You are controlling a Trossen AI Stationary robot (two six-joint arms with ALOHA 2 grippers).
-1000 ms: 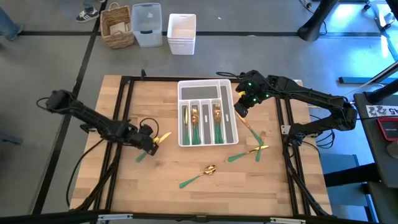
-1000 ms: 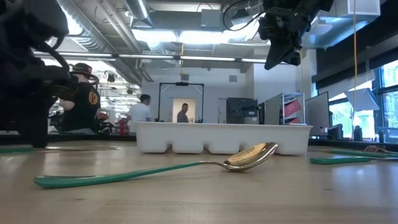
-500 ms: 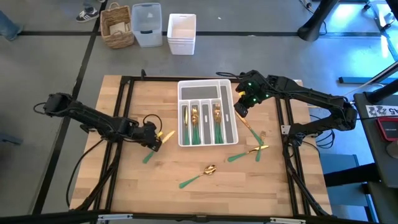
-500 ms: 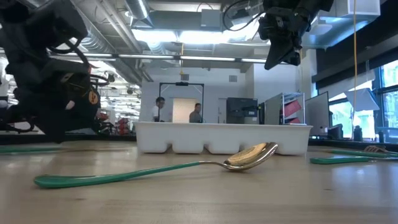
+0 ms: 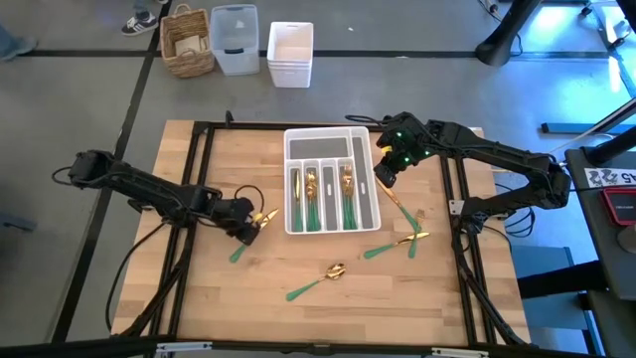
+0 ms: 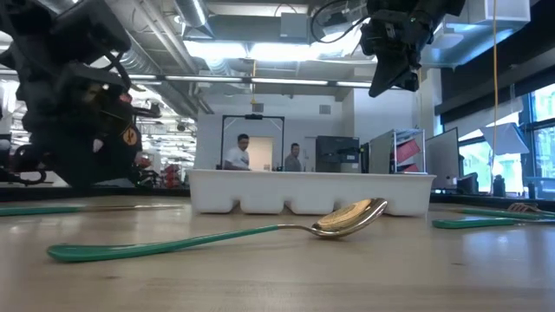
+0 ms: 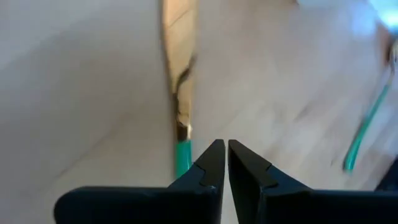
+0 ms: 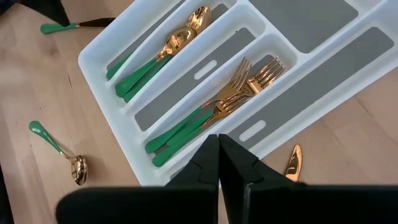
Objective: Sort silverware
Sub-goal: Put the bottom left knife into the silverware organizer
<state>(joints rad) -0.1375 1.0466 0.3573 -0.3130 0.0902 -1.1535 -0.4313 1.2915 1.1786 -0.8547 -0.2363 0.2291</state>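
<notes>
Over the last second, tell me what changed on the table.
The left tool, shut and empty, nudged a green-handled piece a little toward the white tray, its handle staying on the wood. In the low view, people in the room behind walked on. The right tool stayed shut and raised beside the tray; the spoon and other loose pieces did not move.

A light wooden table (image 5: 298, 318) edged by a black metal frame (image 5: 204, 169) stands on a grey concrete floor (image 5: 79, 99). Beyond its far edge sit a woven basket (image 5: 188, 42), a clear plastic bin (image 5: 235, 38) and stacked white bins (image 5: 290, 53). At table height, the room opens into a workshop with exposed ceiling pipes (image 6: 165, 39), bright strip lights (image 6: 286, 52), a dark-framed doorway (image 6: 252, 139) where two people (image 6: 236, 152) stand, and large windows (image 6: 529, 130).
</notes>
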